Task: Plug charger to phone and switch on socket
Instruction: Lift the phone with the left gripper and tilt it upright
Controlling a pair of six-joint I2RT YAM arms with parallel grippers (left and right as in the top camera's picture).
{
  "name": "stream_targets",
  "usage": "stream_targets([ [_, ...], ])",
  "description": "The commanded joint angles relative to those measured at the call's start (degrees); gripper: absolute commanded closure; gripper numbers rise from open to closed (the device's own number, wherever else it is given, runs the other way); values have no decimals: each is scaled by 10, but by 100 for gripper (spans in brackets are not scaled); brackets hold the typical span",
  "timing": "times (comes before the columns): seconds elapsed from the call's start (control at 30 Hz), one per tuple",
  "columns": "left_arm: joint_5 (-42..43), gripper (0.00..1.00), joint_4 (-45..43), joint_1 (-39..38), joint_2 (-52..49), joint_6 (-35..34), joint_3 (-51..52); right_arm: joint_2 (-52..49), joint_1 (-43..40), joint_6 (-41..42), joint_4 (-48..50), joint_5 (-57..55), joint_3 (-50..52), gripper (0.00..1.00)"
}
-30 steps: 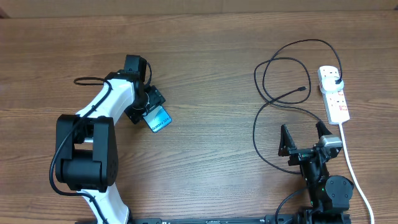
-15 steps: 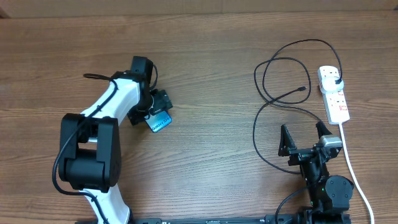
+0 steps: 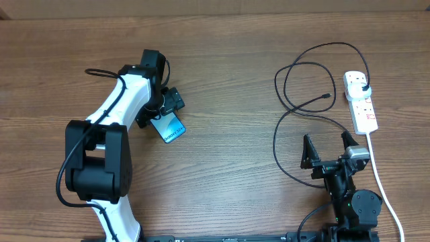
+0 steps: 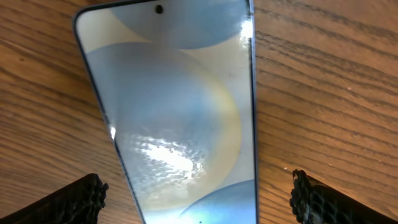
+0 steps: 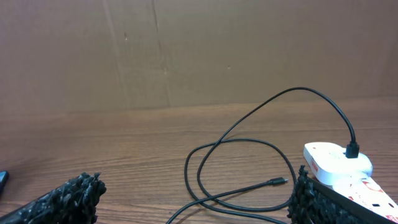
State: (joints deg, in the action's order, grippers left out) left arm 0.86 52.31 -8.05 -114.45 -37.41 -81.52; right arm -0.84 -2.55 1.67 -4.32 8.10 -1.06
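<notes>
The phone [image 3: 169, 128] lies flat on the wooden table, its light-blue screen up, and fills the left wrist view [image 4: 180, 112]. My left gripper [image 3: 161, 115] hovers low over its middle, open, with one finger on each side [image 4: 199, 208] and wood showing between the fingers and the phone's edges. The charger, a thin black cable [image 3: 290, 81], loops on the table at the right, its connector tip [image 3: 328, 96] lying free and its plug [image 3: 364, 88] seated in the white socket [image 3: 363, 111]. My right gripper [image 3: 328, 145] is open and empty, near the front edge. In the right wrist view the cable [image 5: 249, 155], the tip [image 5: 281, 182] and the socket [image 5: 336, 163] lie ahead of the gripper [image 5: 196, 208].
The socket's thick white cord [image 3: 379, 178] runs down past my right arm to the front edge. A brown cardboard wall [image 5: 186, 50] stands behind the table. A black lead [image 3: 101, 72] arcs off my left arm.
My left wrist has shifted a little right and away and turned over the phone. The phone, the cable and my right arm have not moved.
</notes>
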Motion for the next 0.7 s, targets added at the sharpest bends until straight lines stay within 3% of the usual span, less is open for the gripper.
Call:
stream_targets([
  [0.0, 12, 0, 6, 21, -23, -11, -11, 7, 1, -2, 2, -5, 6, 0],
  [0.67, 60, 0, -31, 26, -33, -35, -12, 7, 1, -2, 2, -5, 6, 0],
])
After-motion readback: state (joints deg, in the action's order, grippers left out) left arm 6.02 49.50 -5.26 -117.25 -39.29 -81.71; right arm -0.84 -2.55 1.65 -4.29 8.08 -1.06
